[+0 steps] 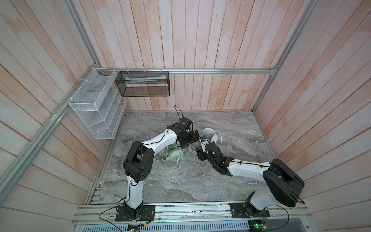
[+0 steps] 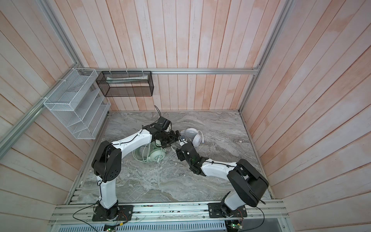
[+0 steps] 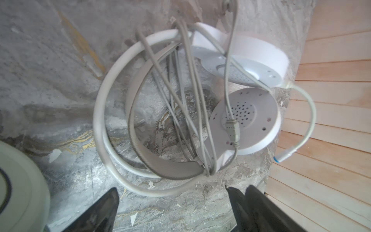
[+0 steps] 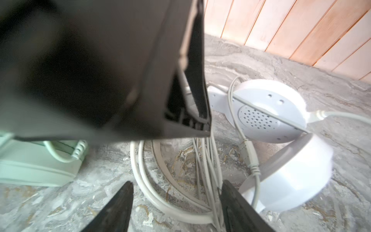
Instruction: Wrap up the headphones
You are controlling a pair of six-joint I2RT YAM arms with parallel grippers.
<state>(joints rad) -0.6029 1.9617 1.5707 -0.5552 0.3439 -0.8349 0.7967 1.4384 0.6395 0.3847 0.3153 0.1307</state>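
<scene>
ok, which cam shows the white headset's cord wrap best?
Left wrist: the white headset lies whole and unobstructed, cord looped over headband and cups. Right wrist shows it partly blocked. In both top views it is small and partly hidden.

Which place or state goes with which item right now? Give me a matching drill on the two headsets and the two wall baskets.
Items:
1. white headset
2. mint-green headset
3. black mesh basket
4. white wire rack

Places or states:
A. hangs on the left side in both top views
B. thin cord looped across its headband
C. partly hidden by the left arm in both top views
D. hangs at the back

Pairs: 1-B, 2-C, 3-D, 4-A
</scene>
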